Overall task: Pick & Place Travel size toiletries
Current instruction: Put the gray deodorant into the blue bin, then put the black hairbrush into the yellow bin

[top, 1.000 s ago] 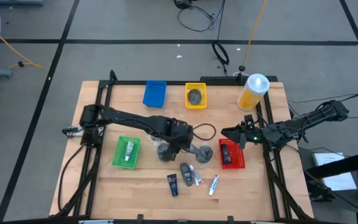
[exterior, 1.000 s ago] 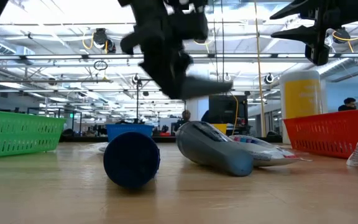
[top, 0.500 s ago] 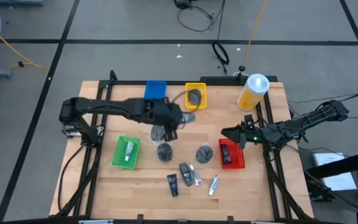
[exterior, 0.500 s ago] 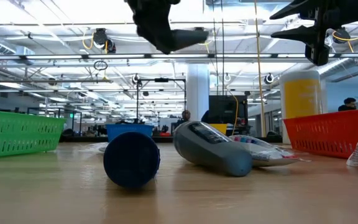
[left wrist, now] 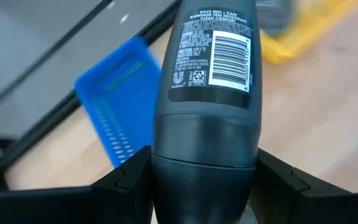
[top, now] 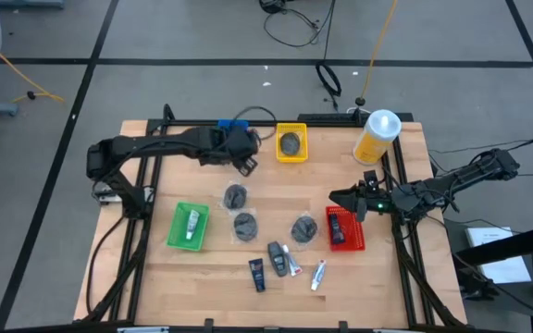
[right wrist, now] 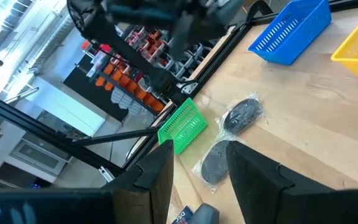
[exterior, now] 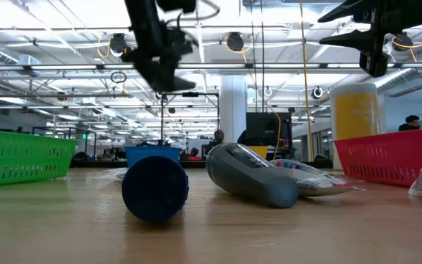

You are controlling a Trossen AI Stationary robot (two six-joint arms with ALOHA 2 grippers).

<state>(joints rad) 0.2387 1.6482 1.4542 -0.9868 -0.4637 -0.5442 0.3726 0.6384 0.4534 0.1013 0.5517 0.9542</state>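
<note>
Dark grey hard plastic, that's the mini deodorant bottle [left wrist: 205,106] clamped between the left gripper [top: 241,151] fingers, up over the blue tray [left wrist: 118,106] at the upper middle of the high view. It looks stiff, light and smooth, so I'd judge it slippery, and the squeeze across its wide cap end looks the sensible hold. The right gripper [top: 343,198] waits with jaws parted over the red tray [top: 345,238] at centre right.

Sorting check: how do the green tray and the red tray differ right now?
The green tray lies left of the loose toiletries, the red tray right. The green tray holds a white tube; the red tray holds a black oblong piece. Both are slotted plastic baskets on the table.
</note>
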